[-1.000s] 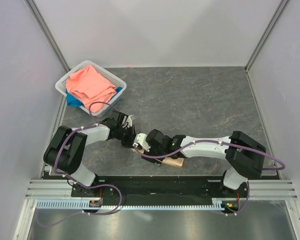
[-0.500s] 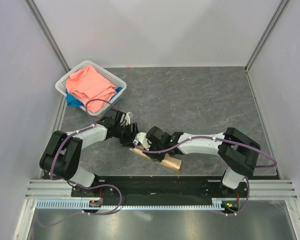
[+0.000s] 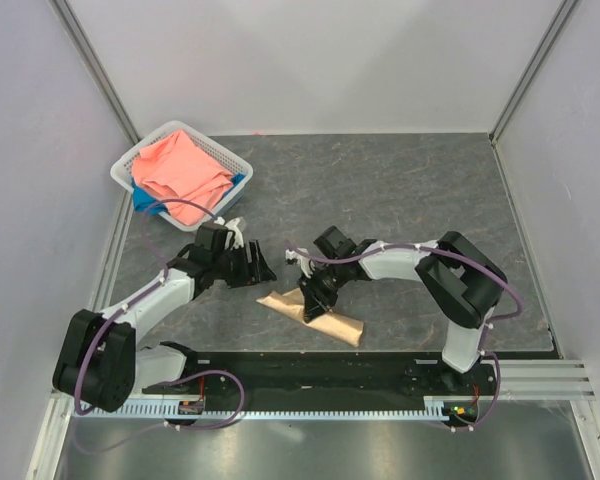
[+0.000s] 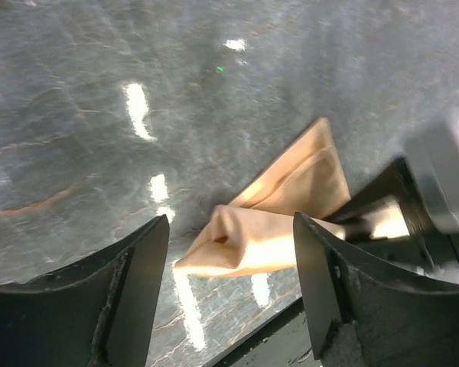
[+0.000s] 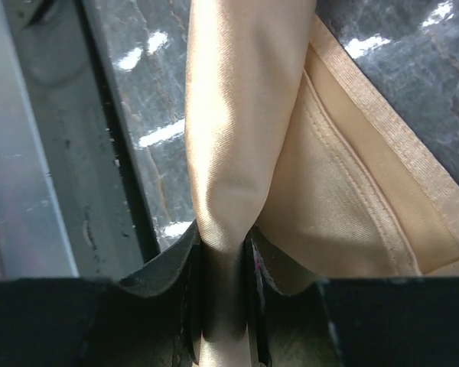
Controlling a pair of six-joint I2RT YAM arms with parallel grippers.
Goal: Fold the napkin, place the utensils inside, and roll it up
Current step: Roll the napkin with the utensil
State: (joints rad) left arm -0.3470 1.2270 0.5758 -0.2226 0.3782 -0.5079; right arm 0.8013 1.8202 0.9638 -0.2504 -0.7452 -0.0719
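The peach-gold napkin (image 3: 330, 320) lies rolled into a slanted bundle near the table's front edge. My right gripper (image 3: 313, 300) is shut on its middle; in the right wrist view the roll (image 5: 237, 115) is pinched between the fingers (image 5: 223, 290), with a flat hemmed layer (image 5: 352, 214) beside it. My left gripper (image 3: 263, 268) stands open, apart from the roll's left end. In the left wrist view the roll's open end (image 4: 268, 241) lies beyond the spread gripper (image 4: 229, 290), with nothing held. The utensils are hidden.
A white basket (image 3: 127, 165) at the back left holds a coral-pink cloth (image 3: 180, 165) over a blue cloth (image 3: 145, 202). The black base rail (image 3: 310, 365) runs just below the napkin. Grey walls enclose the table on three sides.
My left gripper opened, let go of the roll and drew back to the left. My right gripper closed on the roll's middle as its wrist swung round.
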